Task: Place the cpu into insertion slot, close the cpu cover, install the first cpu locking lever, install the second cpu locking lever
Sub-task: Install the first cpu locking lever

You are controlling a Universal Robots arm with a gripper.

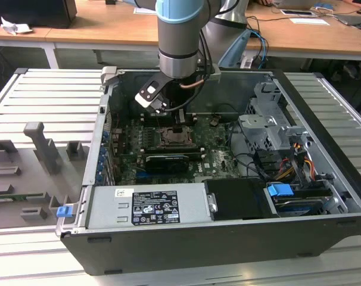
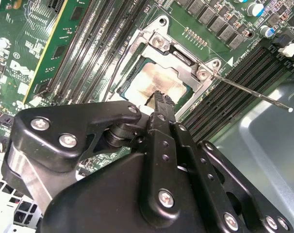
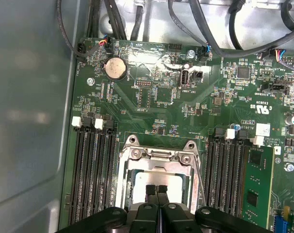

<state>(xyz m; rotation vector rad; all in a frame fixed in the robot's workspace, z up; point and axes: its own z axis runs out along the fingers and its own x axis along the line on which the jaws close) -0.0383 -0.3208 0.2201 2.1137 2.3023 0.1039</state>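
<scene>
The cpu (image 2: pixel 159 80) (image 3: pixel 159 180), a silvery-tan square chip, lies in the insertion slot (image 1: pixel 173 139) on the green board. The cpu cover (image 2: pixel 186 60) (image 3: pixel 159 156), a silver frame plate, lies flat around the chip. My gripper (image 3: pixel 156 189) (image 2: pixel 159 97) (image 1: pixel 179 127) hangs just over the chip's face. It is shut, its black fingertips together with nothing between them. One thin locking lever (image 2: pixel 249 92) sticks out sideways from the socket corner, unlatched, over the memory slots. Whether the tips touch the chip I cannot tell.
Black memory slots (image 3: pixel 93 170) flank the socket on both sides. A grey power supply box (image 1: pixel 148 205) lies at the case front, a drive cage (image 1: pixel 267 122) and cables at the exterior view's right. A grey fixture plate (image 1: pixel 37 155) lies outside the case.
</scene>
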